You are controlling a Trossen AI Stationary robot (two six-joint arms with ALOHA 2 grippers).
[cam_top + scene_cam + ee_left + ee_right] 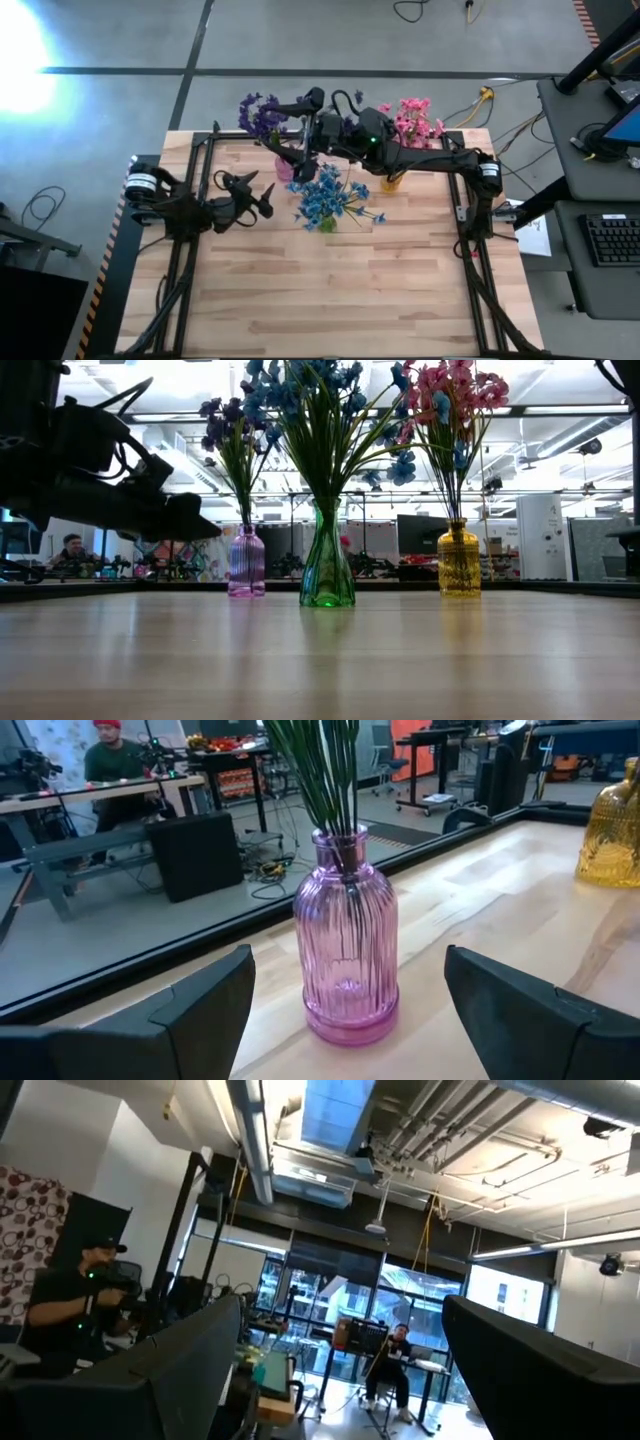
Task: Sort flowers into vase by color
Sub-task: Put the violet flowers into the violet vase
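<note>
Apparently sorting is complete: purple flowers (pixel 228 422) in the pink vase (pixel 246 563), blue flowers (pixel 300 390) in the green vase (pixel 327 568), pink flowers (pixel 455 390) in the yellow vase (pixel 459 561), mid-frame. No loose stems show on the tabletop (pixel 340 290). Left gripper (pixel 262 196) at centre left and right gripper (pixel 312 98) at upper centre are both wide open, empty.

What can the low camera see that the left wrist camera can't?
Only the low view shows all three vases in a row, with the green vase in the middle, and the purple, blue and pink blossoms on top. Only the left wrist view shows the open left gripper with its fingers either side of the purple vase, a gap on each side. Both show the purple vase with green stems, and the yellow vase.
</note>
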